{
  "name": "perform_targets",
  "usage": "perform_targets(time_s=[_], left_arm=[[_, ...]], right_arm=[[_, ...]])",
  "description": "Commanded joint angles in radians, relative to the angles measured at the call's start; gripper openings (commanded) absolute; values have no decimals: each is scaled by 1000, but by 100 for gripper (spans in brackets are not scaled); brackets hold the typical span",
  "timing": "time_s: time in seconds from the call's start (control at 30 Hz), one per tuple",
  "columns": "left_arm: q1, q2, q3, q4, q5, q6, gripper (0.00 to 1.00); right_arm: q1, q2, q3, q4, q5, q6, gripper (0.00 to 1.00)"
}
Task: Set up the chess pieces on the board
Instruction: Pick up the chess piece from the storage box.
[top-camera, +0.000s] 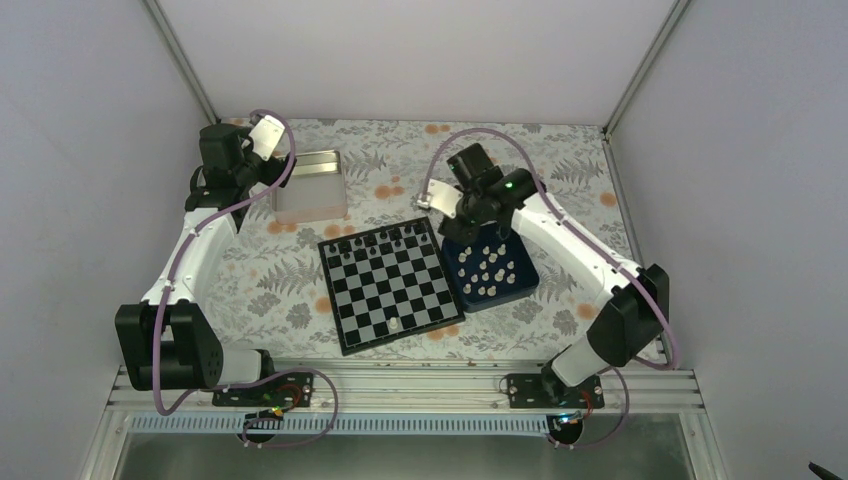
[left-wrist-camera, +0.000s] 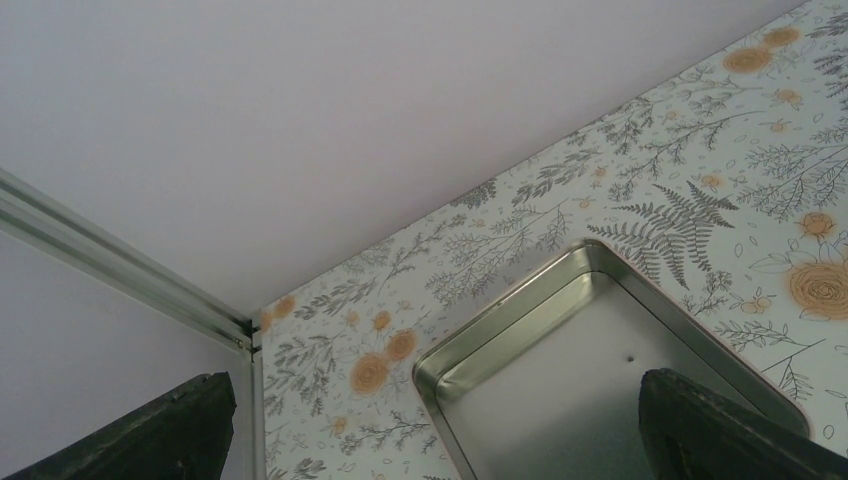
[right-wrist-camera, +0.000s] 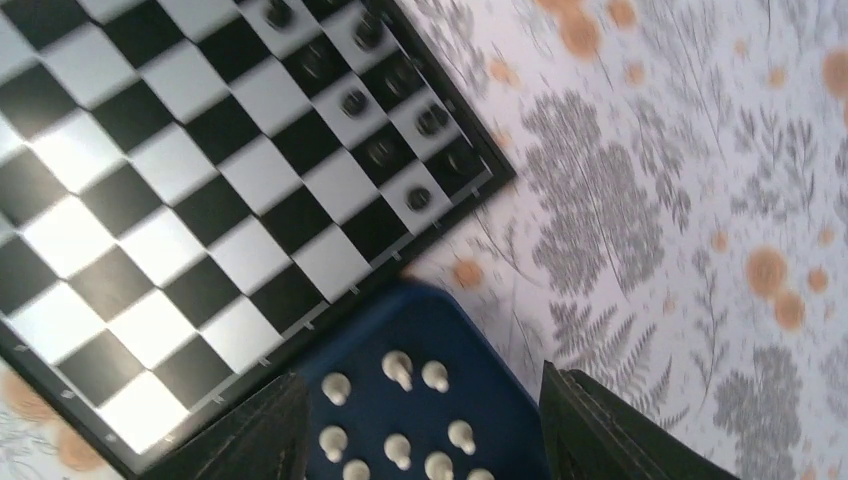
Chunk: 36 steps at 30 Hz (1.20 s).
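My right gripper (right-wrist-camera: 420, 385) above the dark blue tray (right-wrist-camera: 478, 338), jaws spread, most white chess pieces (right-wrist-camera: 398, 368) lying in that tray just beside the board (right-wrist-camera: 180, 200), one white piece (top-camera: 394, 323) on the board's near row, my left gripper (left-wrist-camera: 435, 385) spread wide over the silver tin (left-wrist-camera: 560, 390)

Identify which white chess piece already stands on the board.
The lone white piece by the board's edge nearest the robot; the others sit in the dark blue tray.
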Motion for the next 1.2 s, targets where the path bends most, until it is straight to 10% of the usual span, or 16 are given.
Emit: perform_targets(time_s=[0.0, 0.3, 1.17], left_arm=[[6, -17, -10, 20, 7, 11, 100], [7, -11, -14, 27, 1, 10, 100], [7, 2, -16, 33, -11, 14, 100]], right_arm=[[-115, 8, -72, 22, 9, -38, 60], [-335, 59, -176, 106, -27, -72, 55], [-214, 237, -243, 167, -122, -86, 41]])
